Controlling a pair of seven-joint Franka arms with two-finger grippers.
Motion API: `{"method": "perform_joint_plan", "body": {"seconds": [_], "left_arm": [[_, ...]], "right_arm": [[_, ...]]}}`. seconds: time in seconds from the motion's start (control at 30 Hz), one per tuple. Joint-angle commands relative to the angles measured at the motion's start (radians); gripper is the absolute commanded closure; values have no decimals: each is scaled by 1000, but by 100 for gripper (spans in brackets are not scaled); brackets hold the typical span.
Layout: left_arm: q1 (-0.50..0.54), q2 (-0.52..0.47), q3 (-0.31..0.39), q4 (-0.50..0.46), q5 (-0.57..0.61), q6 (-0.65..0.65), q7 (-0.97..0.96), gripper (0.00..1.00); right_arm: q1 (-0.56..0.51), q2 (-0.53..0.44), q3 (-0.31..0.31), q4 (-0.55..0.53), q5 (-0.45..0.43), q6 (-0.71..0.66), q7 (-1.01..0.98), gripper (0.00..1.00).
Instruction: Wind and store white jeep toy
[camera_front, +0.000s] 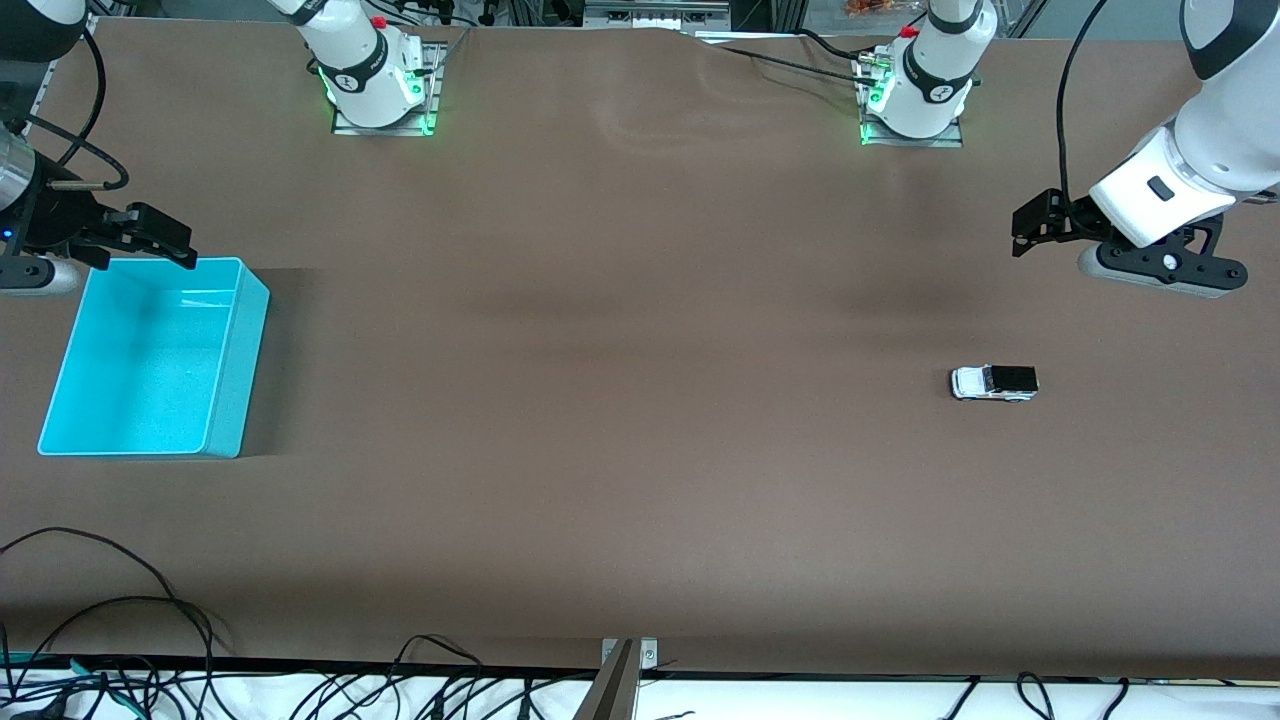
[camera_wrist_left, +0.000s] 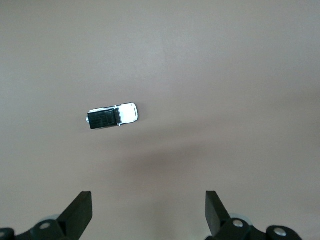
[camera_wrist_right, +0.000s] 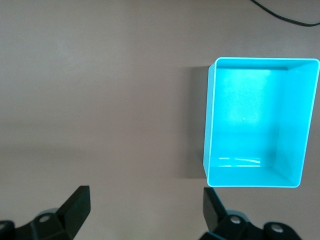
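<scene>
Poised for pickup: left gripper, fingers wide, above jeep; right gripper, fingers wide, by bin.

- The small boxy white toy jeep with a black roof stands alone on the brown desk, bare surface on every side.
- The rectangular turquoise plastic bin, open-topped, sits well apart at the right arm's end.

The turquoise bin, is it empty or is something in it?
Empty: the turquoise bin shows only bare floor; the white jeep toy sits on the table.
</scene>
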Motion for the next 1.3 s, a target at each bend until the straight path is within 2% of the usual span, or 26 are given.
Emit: {"method": "perform_joint_plan", "body": {"seconds": [0.0, 1.27], "left_arm": [[1, -3, 0, 13, -17, -17, 14, 0], [2, -3, 3, 11, -17, -22, 20, 0]], "right_arm": [[-7, -16, 2, -18, 17, 5, -14, 0], [-7, -16, 2, -18, 17, 5, -21, 0]]}}
